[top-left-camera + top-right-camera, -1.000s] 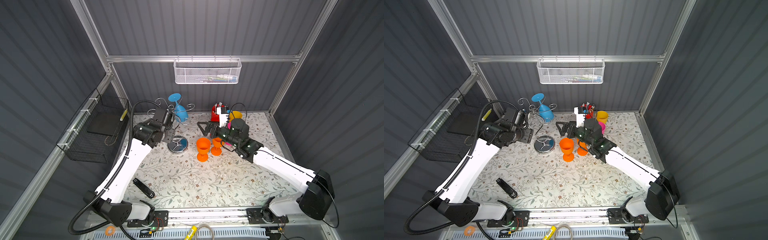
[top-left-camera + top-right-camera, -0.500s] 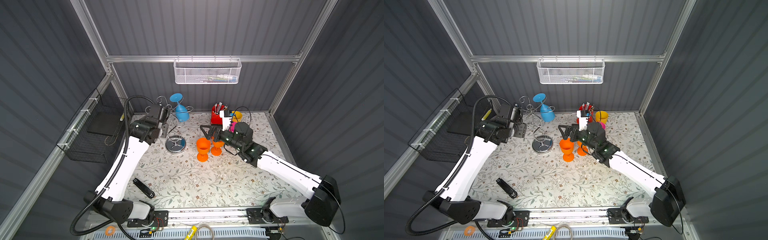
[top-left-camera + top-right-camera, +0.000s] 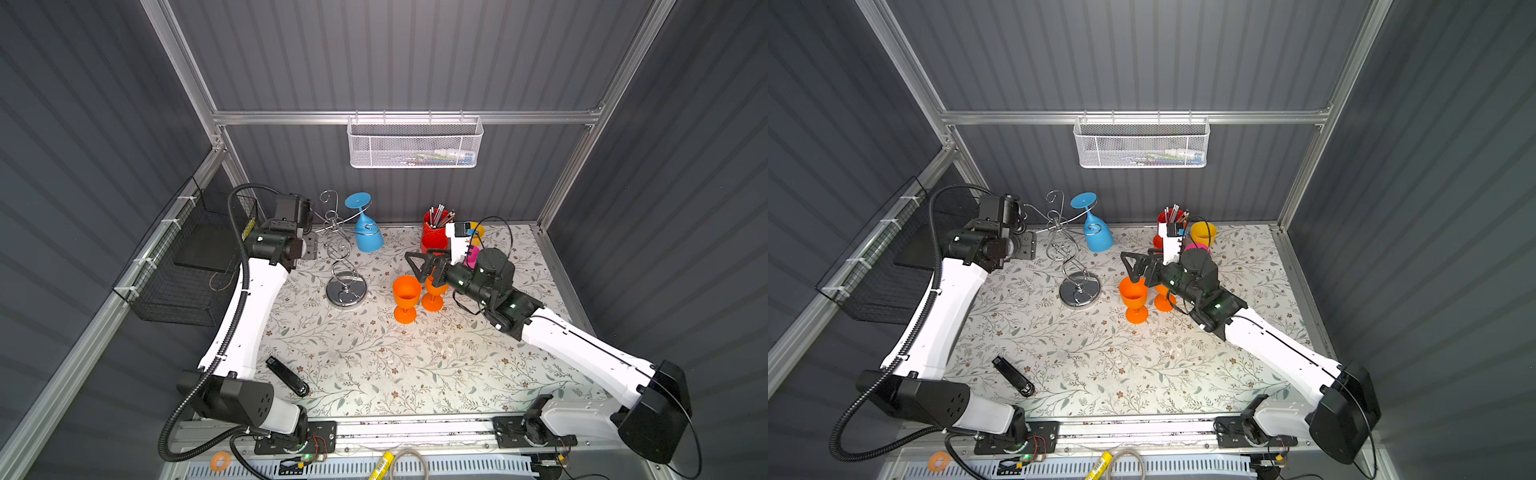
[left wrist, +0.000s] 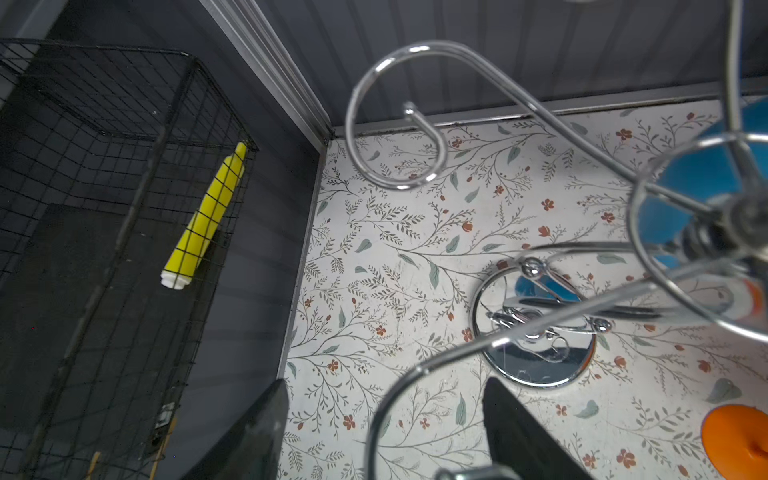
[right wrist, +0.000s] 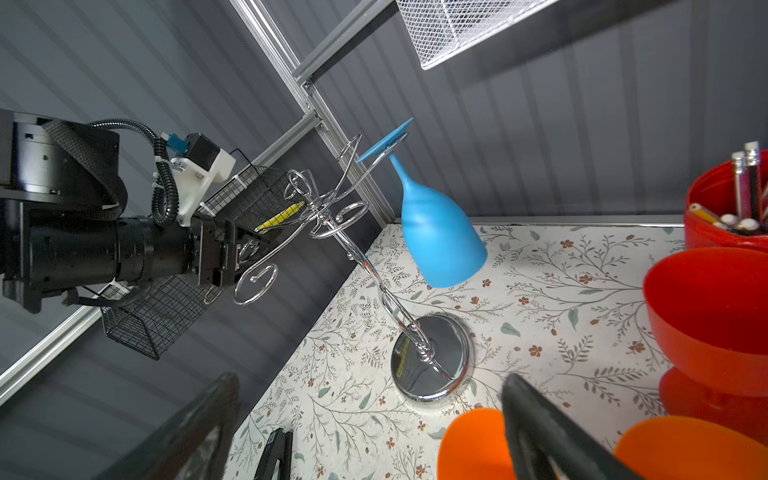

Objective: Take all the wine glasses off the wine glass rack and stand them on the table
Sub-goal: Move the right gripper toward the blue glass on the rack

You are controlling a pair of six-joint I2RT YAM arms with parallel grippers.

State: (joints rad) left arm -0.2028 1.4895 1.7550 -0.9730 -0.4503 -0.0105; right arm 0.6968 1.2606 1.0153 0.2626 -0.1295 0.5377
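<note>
Upside down on the wine glass rack (image 3: 347,292), the wine glass (image 3: 368,239) (blue, foot hooked). Spread at a curl, the left gripper (image 4: 386,384); agape by orange glasses (image 3: 406,291), the right gripper (image 3: 419,266).

The walls (image 3: 395,54) are dark grey, with straight lines running up and down. Shiny silver bars (image 3: 291,117) run along the corners and across the back. A white basket (image 3: 415,145) full of tiny holes hangs on the back bar. A black wire basket (image 3: 183,282) hangs on the side wall. The table (image 3: 374,374) has a pale cover with little leaves and red flowers. Bright light shines on it.
</note>
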